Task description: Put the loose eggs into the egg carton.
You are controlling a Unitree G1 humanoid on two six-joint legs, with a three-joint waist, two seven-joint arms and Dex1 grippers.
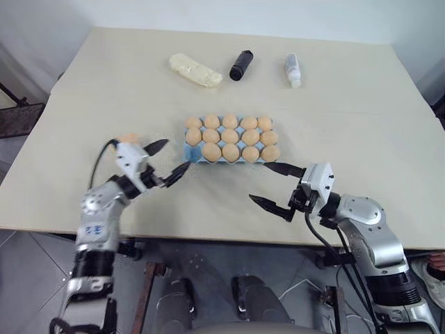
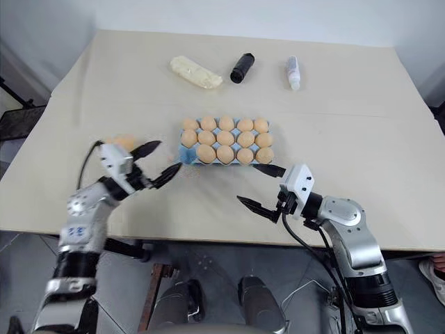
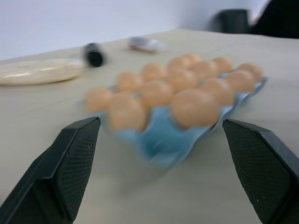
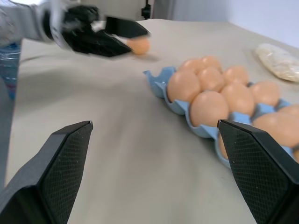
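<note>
beige table holds a loose egg left of the egg carton; both grippers' jaws spread, grasping nothing.

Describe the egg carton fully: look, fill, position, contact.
The egg carton is a flat light-blue moulded tray, pulp-like, with a scalloped edge and three rows of five cups. It lies flat near the middle of the table, long side across. Fourteen cups hold pale orange eggs; the near-left corner cup looks empty. Nothing but its eggs and the table touches it: both grippers stand apart from it on the near side.
</note>
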